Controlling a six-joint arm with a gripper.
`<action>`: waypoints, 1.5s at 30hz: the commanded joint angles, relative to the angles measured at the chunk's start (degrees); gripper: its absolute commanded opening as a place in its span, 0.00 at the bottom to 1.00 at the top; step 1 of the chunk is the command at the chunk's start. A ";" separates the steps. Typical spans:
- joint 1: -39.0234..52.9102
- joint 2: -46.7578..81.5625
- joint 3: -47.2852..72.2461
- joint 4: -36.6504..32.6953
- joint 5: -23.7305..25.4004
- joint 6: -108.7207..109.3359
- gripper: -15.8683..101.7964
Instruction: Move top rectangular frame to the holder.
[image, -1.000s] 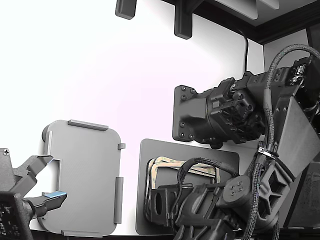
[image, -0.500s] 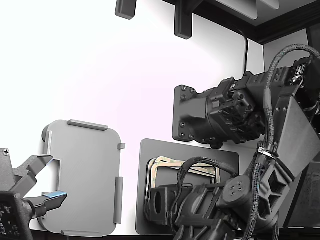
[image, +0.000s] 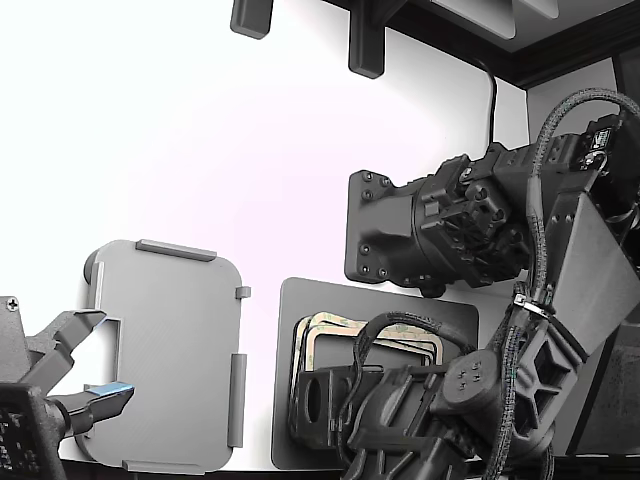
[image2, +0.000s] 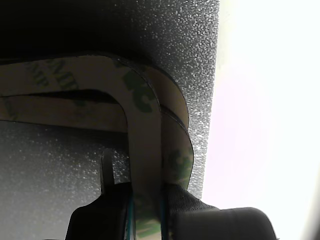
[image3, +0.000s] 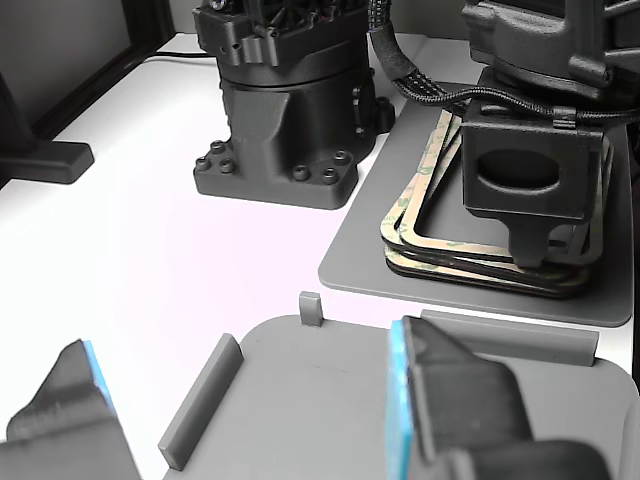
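The top rectangular frame is thin and tan with green patches. It lies uppermost on a stack of like frames on a dark grey mat. My gripper is shut on one edge of this top frame, one finger on each side of it. In the other view my gripper stands over the stack's near edge. The holder is a light grey plate with raised tabs at the exterior view's left, with nothing on it. It also shows in the other view.
A second arm's gripper with blue pads is open over the holder's near corner. A black arm base stands beside the mat. Cables and my own arm hang over part of the stack.
My gripper has shifted slightly over the stack. The top frame's outline now shows more fully and seems shifted. The second arm and the holder have not moved.
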 joint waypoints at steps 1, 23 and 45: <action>-0.44 1.32 -2.20 0.35 0.26 -0.09 0.05; -11.43 7.21 -23.82 17.31 5.54 31.82 0.04; -34.01 -4.83 -37.97 17.31 4.31 52.82 0.05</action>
